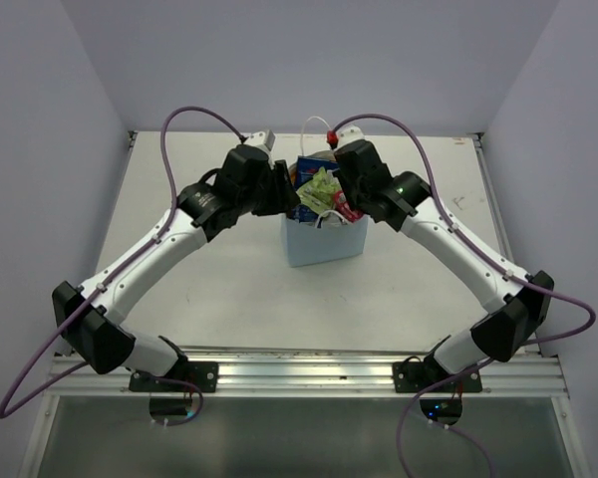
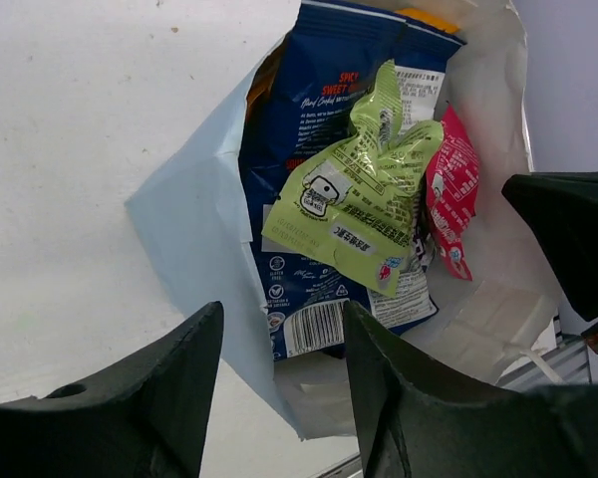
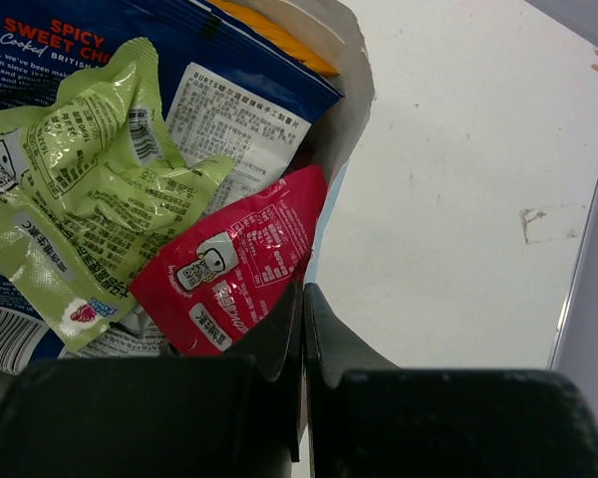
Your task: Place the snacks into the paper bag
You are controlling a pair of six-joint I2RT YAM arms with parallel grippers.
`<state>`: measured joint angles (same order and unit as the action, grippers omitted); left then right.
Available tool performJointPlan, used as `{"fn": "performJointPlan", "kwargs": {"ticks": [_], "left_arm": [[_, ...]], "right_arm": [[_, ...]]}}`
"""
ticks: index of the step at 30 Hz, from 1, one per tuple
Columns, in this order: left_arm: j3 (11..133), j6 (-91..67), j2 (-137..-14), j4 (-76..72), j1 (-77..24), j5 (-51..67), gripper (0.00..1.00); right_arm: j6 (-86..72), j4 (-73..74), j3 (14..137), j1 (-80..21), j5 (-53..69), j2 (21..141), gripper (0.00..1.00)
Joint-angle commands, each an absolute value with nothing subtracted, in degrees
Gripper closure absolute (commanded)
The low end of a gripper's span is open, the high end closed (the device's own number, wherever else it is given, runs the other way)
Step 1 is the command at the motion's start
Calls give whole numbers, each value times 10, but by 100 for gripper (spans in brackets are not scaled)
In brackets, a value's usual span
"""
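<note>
**Top external: left gripper and right gripper meet over the bag**

The bag stands upright near the middle of the table, its mouth facing up. The two arms reach in from either side, and their grippers sit at the bag's left and right rims. Snacks fill the opening, and all the snacks in view are inside the bag.

Left wrist view: the left gripper's jaws stand wide apart with the bag's near wall between them. Inside, a green sachet lies crumpled on top of a blue packet, which stands on edge against the pale blue wall. A pink sachet touches the green one's right edge and leans on the bag's white inner wall. A sliver of an orange packet shows behind the blue packet's top edge. The right gripper shows as a dark shape at the frame's right edge, just beside the bag's far rim.

Right wrist view: the right gripper's fingers are pressed together with no gap. Their tips sit at the pink sachet's lower edge, close to the bag's rim. Whether they pinch the sachet or the paper, I cannot tell. The green sachet overlaps the pink one's left side, and the blue and orange packets rise behind both.
</note>
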<state>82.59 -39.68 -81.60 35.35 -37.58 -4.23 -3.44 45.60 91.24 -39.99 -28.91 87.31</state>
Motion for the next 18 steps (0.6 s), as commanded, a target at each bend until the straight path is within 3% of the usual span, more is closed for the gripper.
{"fn": "performJointPlan", "kwargs": {"ticks": [1,2,3,5,18], "left_arm": [[827,-412,-812,359,-390,-63,46],[825,-412,-813,358,-392,-63,50],[821,-413,-815,358,-393,-63,73],[818,-413,-817,356,-396,-63,100],[988,-401,-839,486,-474,-208,100]], "right_arm": [[-44,426,901,-401,-284,841,100],[-47,425,898,-401,-281,839,100],[-47,425,895,-401,-280,837,100],[-49,421,885,-401,-275,834,100],[-74,497,967,-436,-272,806,100]]}}
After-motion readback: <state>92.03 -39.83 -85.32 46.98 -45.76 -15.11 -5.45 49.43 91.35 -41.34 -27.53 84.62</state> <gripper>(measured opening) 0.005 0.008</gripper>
